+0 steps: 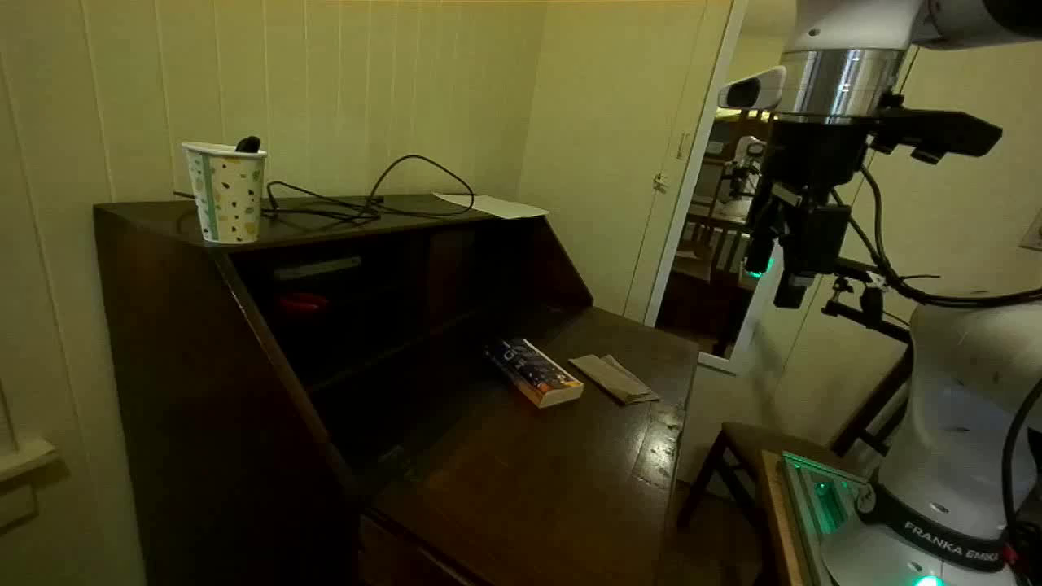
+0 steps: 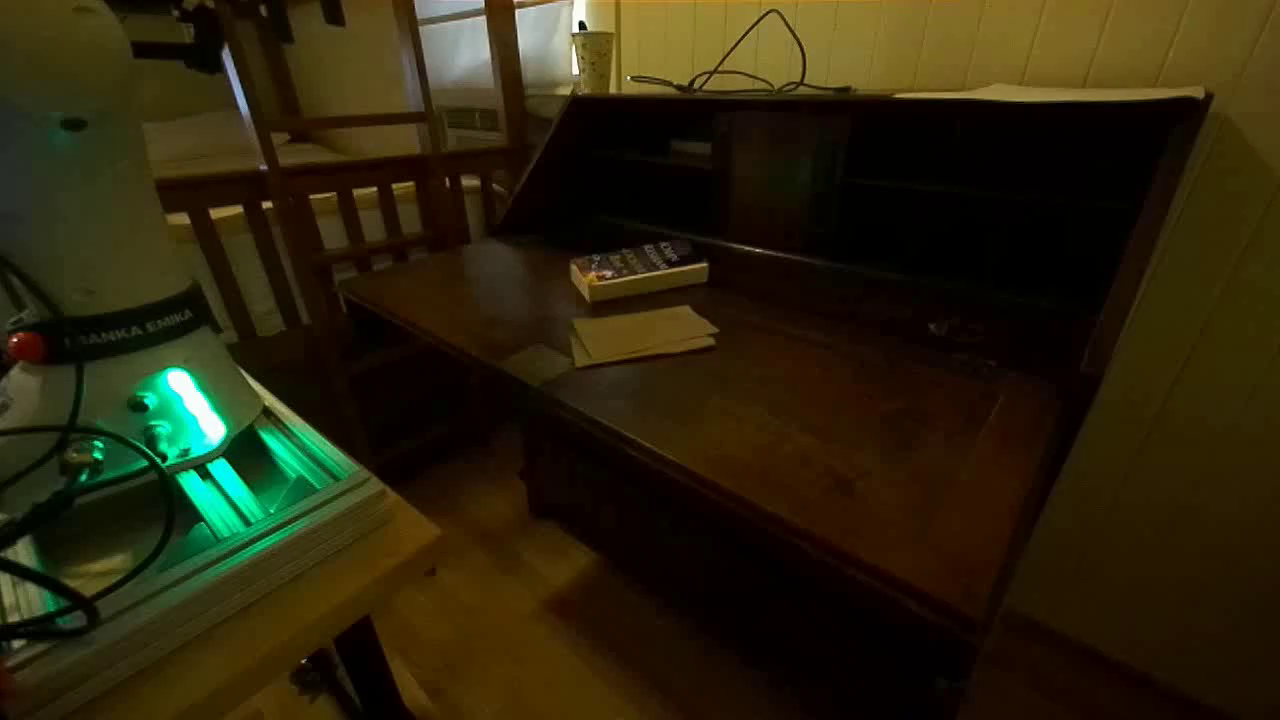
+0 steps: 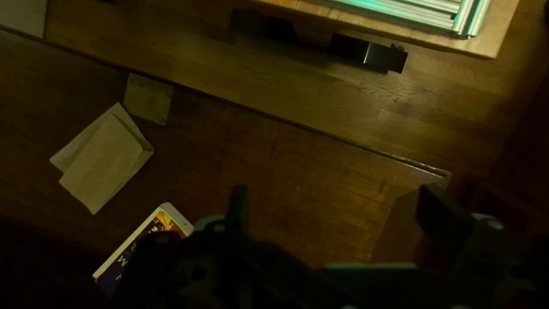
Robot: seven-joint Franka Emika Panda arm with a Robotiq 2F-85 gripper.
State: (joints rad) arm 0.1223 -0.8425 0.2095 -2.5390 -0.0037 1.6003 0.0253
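- High up now and pointing down, with the dark brown wooden desk [image 3: 291, 180] showing below in the wrist view: the black two-fingered gripper [image 3: 332, 193], with fingers [image 3: 239, 210] spread wide around an empty gap.
- Down on the fold-out front of the desk, flat and well apart from the gripper: the thick paperback book [image 2: 640, 270] with dark blue cover, orange at one end, and cream pages.
- In the wrist view, partly hidden behind the gripper, that same book.
- Just beside it, apart, toward the front edge: the overlapping tan folded papers [image 2: 645, 335].
- Close by those, right at the edge: a paler square patch [image 3: 148, 101].
- Up on the top ledge: a white paper cup [image 1: 230, 195] with coloured spots and a green stripe, and a black tip [image 1: 248, 144] poking above the rim.
- Next along, a looping thin black cable [image 1: 358, 216], then a flat white sheet [image 1: 496, 206].
- Inside the gloomy shelves: a red object [image 1: 303, 303], too dim to identify.
- Opposite, aglow with green at the base: the white robot arm [image 1: 969, 382], on a pale wooden stand [image 2: 380, 550].
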